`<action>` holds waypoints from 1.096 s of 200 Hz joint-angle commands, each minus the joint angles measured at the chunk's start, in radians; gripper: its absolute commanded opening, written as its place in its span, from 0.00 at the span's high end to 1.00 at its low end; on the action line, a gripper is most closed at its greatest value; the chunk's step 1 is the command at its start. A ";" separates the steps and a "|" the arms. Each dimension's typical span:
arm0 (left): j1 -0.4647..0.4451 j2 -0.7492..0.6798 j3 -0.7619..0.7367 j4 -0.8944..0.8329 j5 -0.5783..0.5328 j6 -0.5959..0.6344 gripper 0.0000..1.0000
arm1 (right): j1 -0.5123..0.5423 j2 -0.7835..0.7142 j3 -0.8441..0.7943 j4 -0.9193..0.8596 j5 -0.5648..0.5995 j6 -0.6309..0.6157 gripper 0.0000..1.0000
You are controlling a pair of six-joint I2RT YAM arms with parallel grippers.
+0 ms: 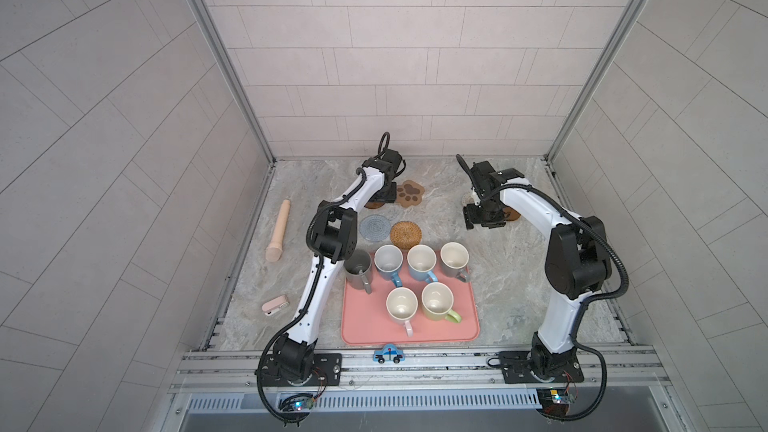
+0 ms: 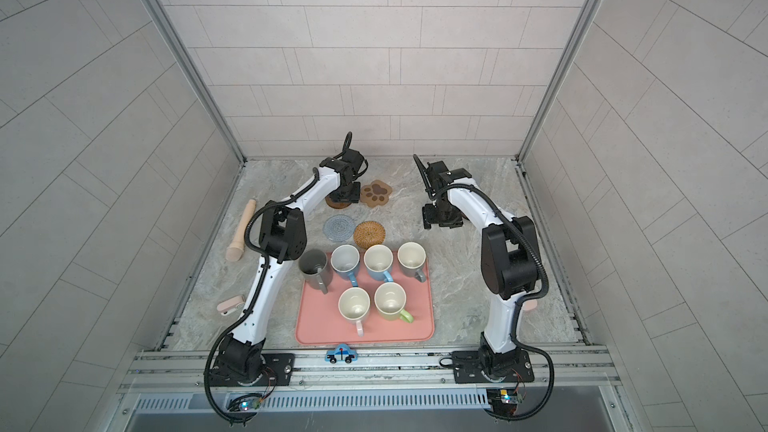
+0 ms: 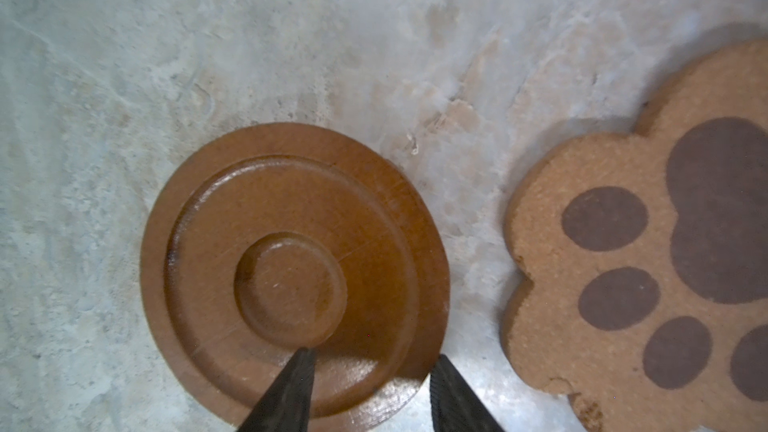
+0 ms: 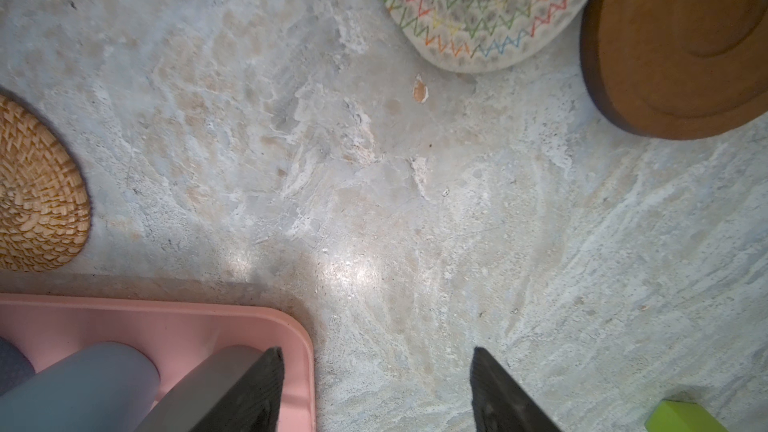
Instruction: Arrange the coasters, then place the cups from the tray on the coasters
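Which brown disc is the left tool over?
The brown disc beside the paw coaster; left tool straddles its rim. The other disc lies beside the white zigzag-patterned coaster.

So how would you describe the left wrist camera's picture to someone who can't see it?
Close overhead view of a brown round coaster with ringed grooves lying flat on a grey marble tabletop, two black fingers straddling its rim. A tan paw-print coaster lies beside it, not touching.
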 commanded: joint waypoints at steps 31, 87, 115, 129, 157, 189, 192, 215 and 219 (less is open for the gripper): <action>0.004 -0.053 0.028 0.003 -0.031 0.003 0.44 | 0.003 0.005 0.045 -0.019 0.003 -0.005 0.27; 0.001 -0.120 0.025 0.048 0.028 -0.036 0.43 | 0.003 0.043 0.145 -0.034 -0.001 -0.041 0.27; -0.003 -0.145 0.011 0.070 0.065 -0.068 0.42 | 0.002 0.065 0.165 -0.018 -0.008 -0.055 0.27; -0.006 -0.169 -0.014 0.100 0.094 -0.087 0.42 | 0.001 0.081 0.178 -0.011 -0.013 -0.060 0.27; -0.011 -0.233 -0.081 0.171 0.105 -0.120 0.42 | -0.004 0.121 0.228 0.005 -0.016 -0.065 0.27; -0.014 -0.285 -0.111 0.189 0.102 -0.137 0.42 | -0.014 0.179 0.309 0.016 -0.046 -0.053 0.27; -0.014 -0.291 -0.113 0.190 0.102 -0.137 0.41 | -0.014 0.186 0.318 0.015 -0.045 -0.051 0.27; -0.014 -0.329 -0.146 0.191 0.081 -0.128 0.41 | -0.020 0.239 0.381 0.016 -0.044 -0.047 0.27; -0.015 -0.339 -0.156 0.194 0.078 -0.127 0.41 | -0.024 0.249 0.393 0.015 -0.041 -0.043 0.27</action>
